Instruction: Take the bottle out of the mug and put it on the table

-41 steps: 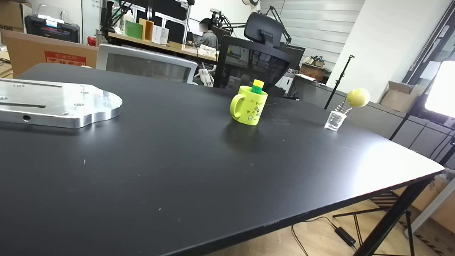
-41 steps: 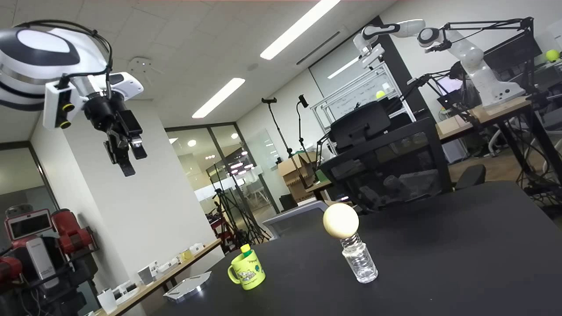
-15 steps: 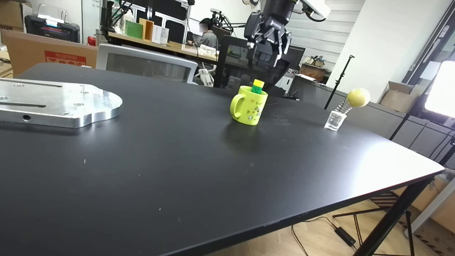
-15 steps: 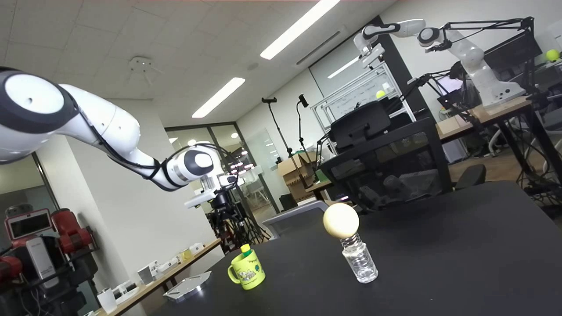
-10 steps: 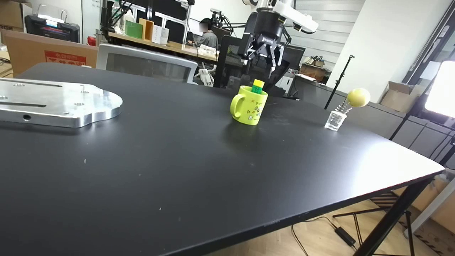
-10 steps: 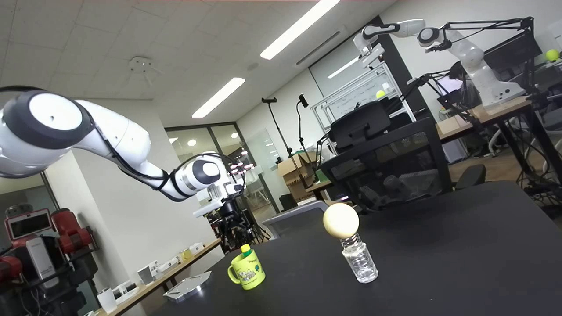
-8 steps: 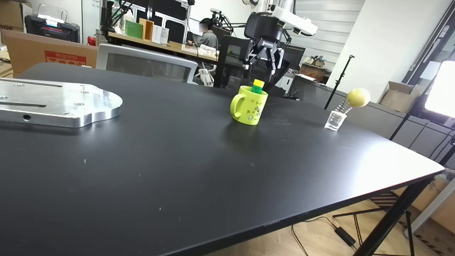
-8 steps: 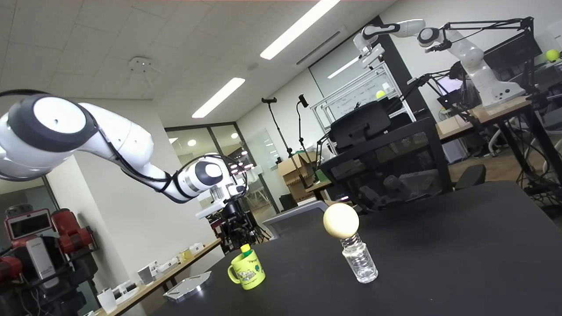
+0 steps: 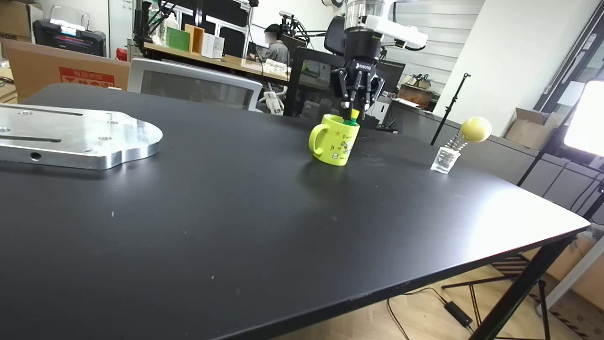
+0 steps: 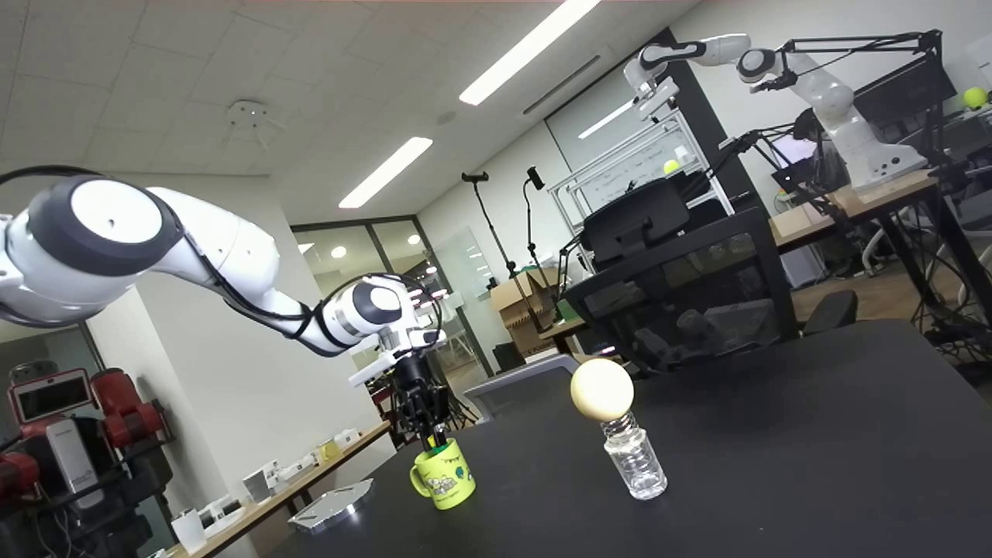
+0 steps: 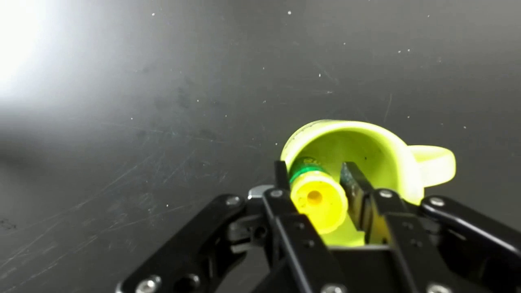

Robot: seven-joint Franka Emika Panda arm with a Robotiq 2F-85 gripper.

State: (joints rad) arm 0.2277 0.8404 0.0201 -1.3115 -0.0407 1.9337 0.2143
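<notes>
The lime-yellow mug (image 9: 334, 144) stands on the black table (image 9: 236, 226), its handle (image 11: 433, 165) turned to the right in the wrist view. Inside it leans the bottle (image 11: 319, 203), a slim green one with a yellow cap, resting near the rim opposite the handle; its lower part is hidden by the mug. From above, my gripper (image 11: 315, 171) has come down at the mug's mouth. Its fingers are closing on the bottle around the cap, one finger outside the rim and the other inside the mug. In an exterior view the gripper (image 10: 434, 442) covers most of the cap.
A thick silver metal plate (image 9: 75, 137) lies on the table on the handle's side of the mug. On the opposite side stands a small clear container (image 9: 445, 160) with a spring and a yellow ball (image 9: 475, 129) on top. Chairs (image 9: 198, 87) stand behind the table.
My gripper has come down from above the mug and gone from open to partly closed around the bottle's cap. Mug and bottle have shifted slightly away from the handle's side.
</notes>
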